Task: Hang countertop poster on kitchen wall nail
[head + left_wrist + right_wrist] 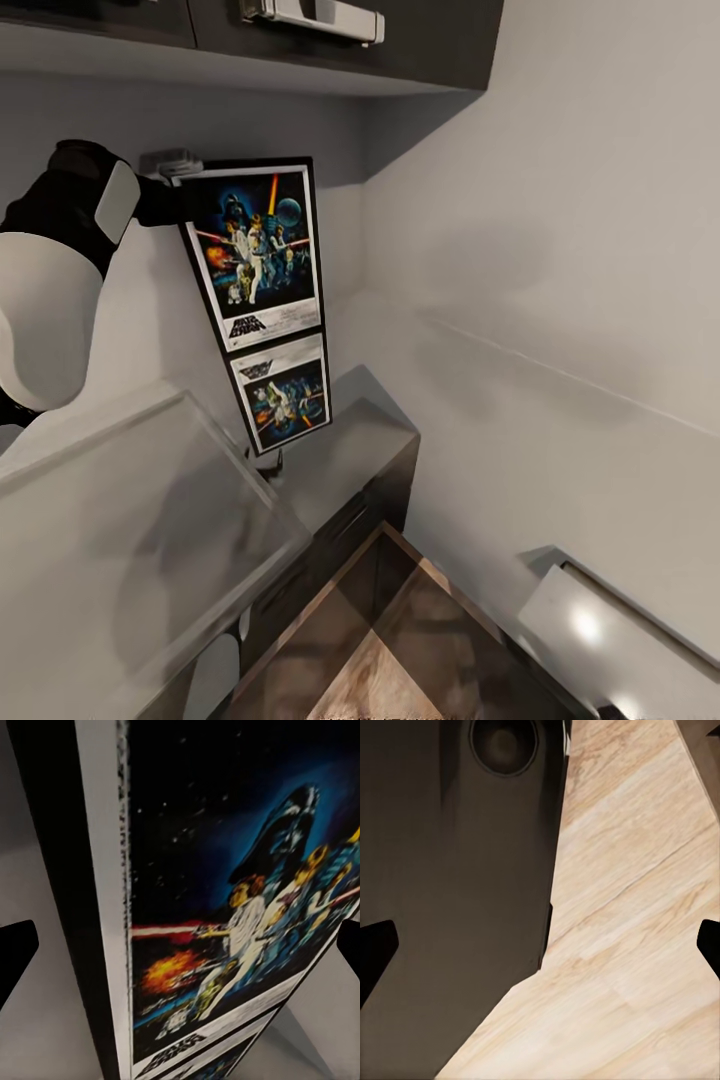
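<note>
Now, in the head view, the left gripper (185,170) holds the poster (258,250) by its top left corner, up against the grey wall (560,250), above the tabletop (130,500). The poster hangs a bit tilted, and its low part is near the tabletop. I count 1 poster and 1 arm in this view. I see 0 nails here; they may be too small to tell. That is the big risk, I think: with no nail in sight, the poster could be let go in the wrong spot and drop onto the tabletop. A corner hold is also weak, so the poster could swing or slip. A dark cabinet (420,40) hangs above.

In the left wrist view, the poster (225,915) sits very close, with its black frame between the 2 dark fingers (16,952). They stand at the far sides, so I cannot tell here how tight the hold is.

In the right wrist view, the 2 fingers (375,952) stand wide apart with nothing in them, over a wood floor (630,907) and a dark part of the robot (457,870).
</note>
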You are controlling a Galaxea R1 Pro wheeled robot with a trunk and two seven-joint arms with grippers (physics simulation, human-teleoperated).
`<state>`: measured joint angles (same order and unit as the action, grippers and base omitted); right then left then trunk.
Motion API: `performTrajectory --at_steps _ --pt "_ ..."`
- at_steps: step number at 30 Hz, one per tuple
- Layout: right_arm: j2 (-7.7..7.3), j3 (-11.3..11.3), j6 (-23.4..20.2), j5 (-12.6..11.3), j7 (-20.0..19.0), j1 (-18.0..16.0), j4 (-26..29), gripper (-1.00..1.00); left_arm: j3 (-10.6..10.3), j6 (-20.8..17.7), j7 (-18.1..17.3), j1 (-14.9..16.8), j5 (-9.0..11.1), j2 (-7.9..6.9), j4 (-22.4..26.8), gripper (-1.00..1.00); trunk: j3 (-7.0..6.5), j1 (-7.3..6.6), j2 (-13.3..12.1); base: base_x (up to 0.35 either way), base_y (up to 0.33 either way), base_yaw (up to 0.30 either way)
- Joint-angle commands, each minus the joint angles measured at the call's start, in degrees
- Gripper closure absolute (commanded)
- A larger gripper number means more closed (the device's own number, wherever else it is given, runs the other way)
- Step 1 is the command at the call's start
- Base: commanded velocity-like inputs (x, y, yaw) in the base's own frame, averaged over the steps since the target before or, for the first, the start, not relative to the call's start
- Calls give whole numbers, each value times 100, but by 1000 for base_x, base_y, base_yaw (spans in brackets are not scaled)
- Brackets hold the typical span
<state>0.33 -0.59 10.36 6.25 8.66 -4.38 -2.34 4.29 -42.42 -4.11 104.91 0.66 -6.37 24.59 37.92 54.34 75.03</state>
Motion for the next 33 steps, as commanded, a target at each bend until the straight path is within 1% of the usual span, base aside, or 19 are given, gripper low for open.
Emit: performTrajectory --at_steps 1,15,20,33 --pt "2 -2 28 60 40 -10 -25 -100 26 -30 -14 3 4 -1 7 -100 12 0 3 0 0 0" --pt "2 -2 28 60 40 -10 -25 -100 28 -13 -11 3 2 -14 45 -100 115 0 3 0 0 0" --pt "2 -2 28 60 40 -10 -27 -100 28 175 -11 3 -2 -22 49 -100 152 0 3 0 0 0" --pt "2 -2 28 60 40 -10 -23 -100 28 223 -11 3 -1 -69 62 -100 247 0 3 0 0 0"
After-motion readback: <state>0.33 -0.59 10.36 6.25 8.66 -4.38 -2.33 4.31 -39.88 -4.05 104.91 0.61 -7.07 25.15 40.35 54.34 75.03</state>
